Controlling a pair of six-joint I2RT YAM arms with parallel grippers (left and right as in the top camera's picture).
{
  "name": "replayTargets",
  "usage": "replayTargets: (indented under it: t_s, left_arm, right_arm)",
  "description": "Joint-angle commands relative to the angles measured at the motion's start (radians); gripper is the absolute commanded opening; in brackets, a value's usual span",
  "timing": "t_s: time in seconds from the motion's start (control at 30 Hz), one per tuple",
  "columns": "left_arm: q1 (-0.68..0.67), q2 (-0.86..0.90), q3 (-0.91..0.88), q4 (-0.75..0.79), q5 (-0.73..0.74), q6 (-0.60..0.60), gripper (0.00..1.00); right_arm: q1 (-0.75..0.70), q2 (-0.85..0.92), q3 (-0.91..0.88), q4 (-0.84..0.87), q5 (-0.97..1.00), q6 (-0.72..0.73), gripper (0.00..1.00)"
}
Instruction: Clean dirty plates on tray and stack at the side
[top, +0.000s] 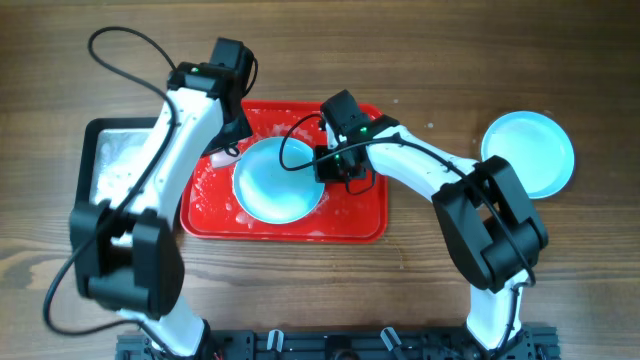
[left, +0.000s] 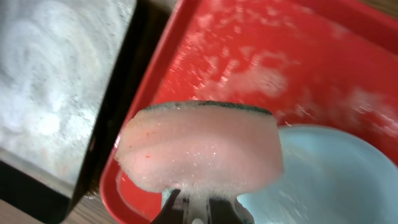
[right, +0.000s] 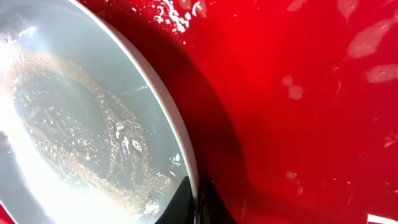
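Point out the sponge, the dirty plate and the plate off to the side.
sponge (left: 199, 149): left wrist view, middle of its foamy face.
dirty plate (right: 81, 124): right wrist view, its sudsy inside.
side plate (top: 528, 152): overhead view, its centre.

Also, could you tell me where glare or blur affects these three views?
Overhead: evenly lit and sharp across the tray. Left wrist: the sponge is close and slightly soft, the pan blurred. Right wrist: glare washes out the plate at lower left.
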Motion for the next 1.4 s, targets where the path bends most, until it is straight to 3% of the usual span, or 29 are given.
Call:
replayTargets:
  t_s: [0.0, 0.33, 0.6, 0.8, 0.9, 1.0, 1.37]
  left_arm:
    - [0.01, -0.048, 0.018, -0.042, 0.137, 0.049, 0.04]
    - [0.035, -0.044, -0.051, -0.006, 0.151, 0.048, 0.07]
    - [0.035, -0.043, -0.183, 0.172, 0.151, 0.044, 0.04]
    - [0.035, -0.043, -0.224, 0.224, 0.151, 0.04, 0.05]
    - [0.035, -0.043, -0.224, 0.228, 0.151, 0.04, 0.06]
    - [0.035, -0.043, -0.224, 0.228, 0.151, 0.04, 0.06]
    - [0.035, -0.043, -0.224, 0.228, 0.155, 0.04, 0.06]
  right_arm:
    - [-0.019, -0.066, -0.006, -0.032, 0.144, -0.036, 0.04]
    - [0.069, -0.474, -0.006, -0.137, 0.812, -0.121, 0.04]
    - [0.346, -0.477, -0.006, -0.137, 1.562, -0.192, 0.04]
    - [0.365, -0.41, -0.009, -0.15, 1.645, -0.193, 0.04]
    - [0.365, -0.373, -0.009, -0.079, 1.822, -0.399, 0.04]
    - [0.378, -0.373, -0.01, 0.015, 1.812, -0.479, 0.04]
    - [0.405, -0.373, -0.01, 0.013, 1.768, -0.505, 0.04]
